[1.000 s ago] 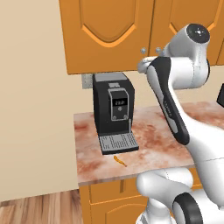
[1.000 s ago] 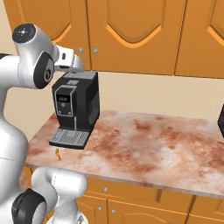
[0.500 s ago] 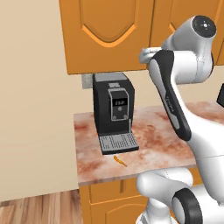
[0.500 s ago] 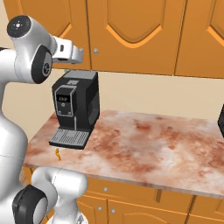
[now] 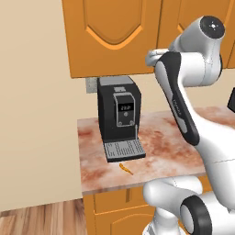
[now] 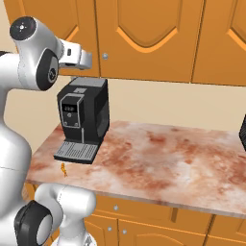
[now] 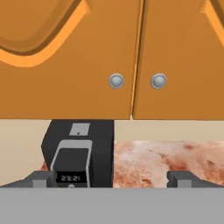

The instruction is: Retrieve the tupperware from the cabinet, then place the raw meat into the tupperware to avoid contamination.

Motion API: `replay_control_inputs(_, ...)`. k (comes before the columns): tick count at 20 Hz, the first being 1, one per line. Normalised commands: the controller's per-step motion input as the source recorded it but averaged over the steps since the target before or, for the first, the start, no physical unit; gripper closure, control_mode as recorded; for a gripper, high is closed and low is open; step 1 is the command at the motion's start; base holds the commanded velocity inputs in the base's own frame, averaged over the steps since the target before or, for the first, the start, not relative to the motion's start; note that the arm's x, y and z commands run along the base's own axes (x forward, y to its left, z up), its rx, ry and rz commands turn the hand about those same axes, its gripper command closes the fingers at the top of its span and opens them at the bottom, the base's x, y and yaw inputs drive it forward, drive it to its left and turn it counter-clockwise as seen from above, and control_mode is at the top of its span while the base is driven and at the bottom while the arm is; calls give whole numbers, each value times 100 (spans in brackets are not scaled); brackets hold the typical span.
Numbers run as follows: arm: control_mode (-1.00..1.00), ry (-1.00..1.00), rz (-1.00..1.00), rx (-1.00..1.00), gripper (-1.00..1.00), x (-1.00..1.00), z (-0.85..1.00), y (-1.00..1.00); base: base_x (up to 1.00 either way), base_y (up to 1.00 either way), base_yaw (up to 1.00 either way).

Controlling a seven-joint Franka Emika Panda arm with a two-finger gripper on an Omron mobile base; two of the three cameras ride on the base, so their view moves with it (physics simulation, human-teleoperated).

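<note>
The cabinet [image 7: 87, 52] hangs above the counter with its orange arched-panel doors shut, so the tupperware is hidden. Two round silver knobs [image 7: 116, 81] sit side by side at the seam between the doors. My gripper [image 7: 111, 179] is open and empty, level with the doors' lower edge and a short way in front of the knobs. From the side, the gripper [image 6: 88, 59] is just left of a knob [image 6: 105, 56]. The raw meat [image 5: 125, 168], a thin orange-brown sliver, lies on the counter in front of the coffee machine's tray; it is also seen as the raw meat [image 6: 63, 168].
A black coffee machine [image 6: 84, 117] stands on the marbled counter [image 6: 163, 158] directly under the gripper, against the wall. A dark object [image 6: 242, 132] sits at the counter's far right edge. Orange base cabinets [image 6: 144, 226] run below. A beige wall [image 5: 32, 114] bounds the counter's left end.
The arm has lifted the hand higher and a little closer to the cabinet doors. The gripper stays open. The meat and coffee machine have not moved.
</note>
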Motion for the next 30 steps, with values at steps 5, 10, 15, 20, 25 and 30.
replay_control_inputs(5,-100,0,0,0,-100,17,0,-4,0,0,0)
replay_control_inputs(10,-100,0,-1,0,-100,31,24,-7,0,0,0)
replay_control_inputs(15,-100,0,0,0,-100,33,17,0,0,0,0)
replay_control_inputs(20,-100,0,0,0,-100,21,0,0,0,0,0)
replay_control_inputs(25,-100,0,0,0,-100,17,-8,0,0,0,0)
replay_control_inputs(30,-100,0,0,0,-100,19,-20,0,0,0,0)
